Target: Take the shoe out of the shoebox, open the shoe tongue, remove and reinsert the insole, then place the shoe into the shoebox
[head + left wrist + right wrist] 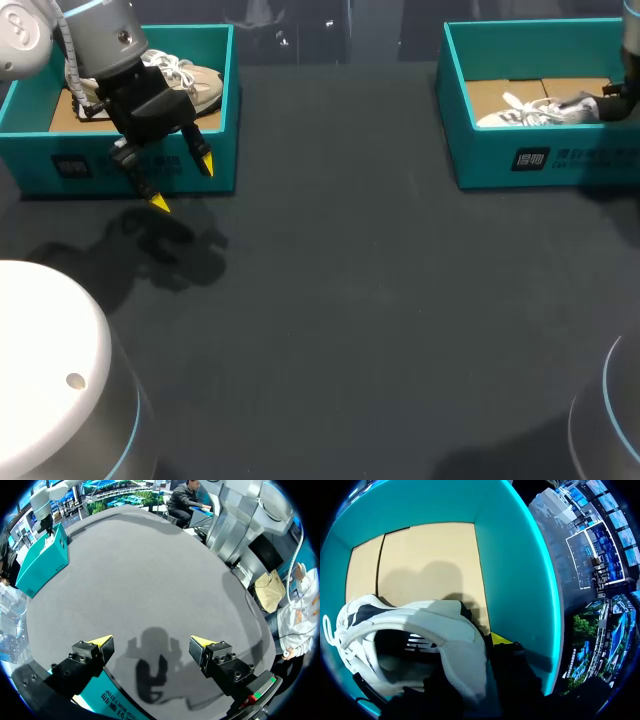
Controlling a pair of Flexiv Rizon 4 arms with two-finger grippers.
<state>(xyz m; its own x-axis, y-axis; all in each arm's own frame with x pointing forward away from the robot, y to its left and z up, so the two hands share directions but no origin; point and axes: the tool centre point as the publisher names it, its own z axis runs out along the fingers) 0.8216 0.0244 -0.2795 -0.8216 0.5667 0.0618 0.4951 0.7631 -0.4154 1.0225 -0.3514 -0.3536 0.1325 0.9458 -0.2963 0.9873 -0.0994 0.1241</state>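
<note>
Nearest the camera, bottom left: rounded white left arm base (45,350). Behind it, at the far left of the dark table (330,300), teal left shoebox (35,145) with pale left shoe (200,82) inside, lying toward the back wall, partly hidden by the arm. Left gripper (182,184) spread wide and empty, hanging over the box's front wall, shoe just behind it. Far right: teal right shoebox (480,160), white right shoe (535,110) on its cardboard floor, long axis running side to side, toe toward the table's middle, heel toward the right gripper (618,100). Right gripper down inside the box at the heel collar; impossible to tell whether closed on it. Judged stage: putting the shoe back into the shoebox, nearly done. Right arm is at the shoe's heel, release likely next if it has hold.
</note>
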